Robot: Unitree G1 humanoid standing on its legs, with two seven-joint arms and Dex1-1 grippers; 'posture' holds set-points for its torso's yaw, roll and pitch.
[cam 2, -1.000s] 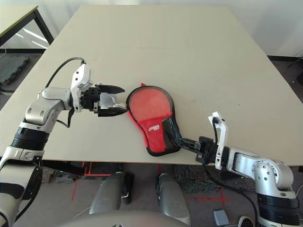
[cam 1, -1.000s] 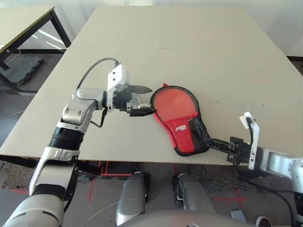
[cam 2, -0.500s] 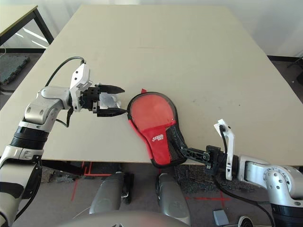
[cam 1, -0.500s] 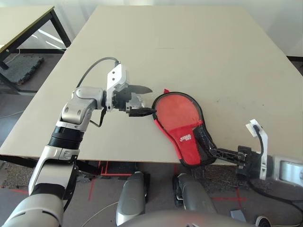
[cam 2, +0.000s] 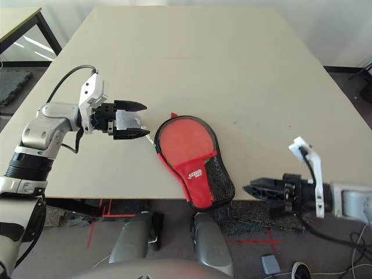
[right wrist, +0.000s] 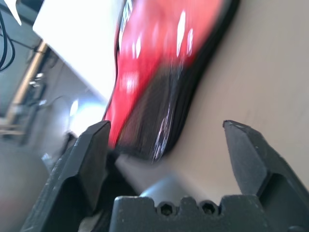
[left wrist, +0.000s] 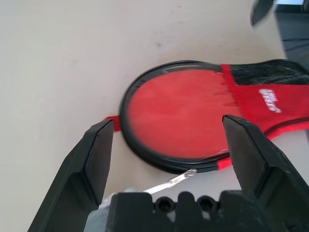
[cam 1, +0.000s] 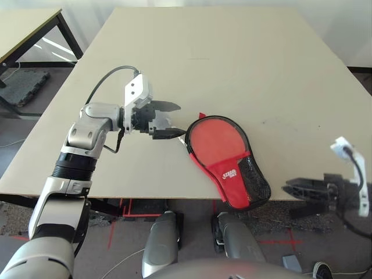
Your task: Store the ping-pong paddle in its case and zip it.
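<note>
Since the narrow mesh end of the case [cam 2: 197, 171] juts past the near edge of the counter [cam 2: 244, 81], your first worry should be a fall: nothing pins that overhang, and any brush from below or from the side could tip the whole cover off onto the floor. Your right hand [cam 2: 251, 189] hangs off the counter, near that overhanging end but apart from it, with its fingers spread wide and nothing between them, so a careless re-approach from there is the likeliest cause of such a knock. Look next at the case itself, lying red side up close to the front edge, its black zipper rim running round the round part; you cannot tell from these views how far the zip is drawn, and the ping-pong paddle is presumably inside, hidden by the fabric. If you assume it is shut and it is not, the paddle may slide out when the case is lifted. Farther in, your left hand [cam 1: 168, 120] hovers just beside the round end, fingers apart and empty, with a small red tab and a thin zipper pull [left wrist: 173, 180] lying before it. Closing there off-line could miss the pull or shove the case toward the edge.
</note>
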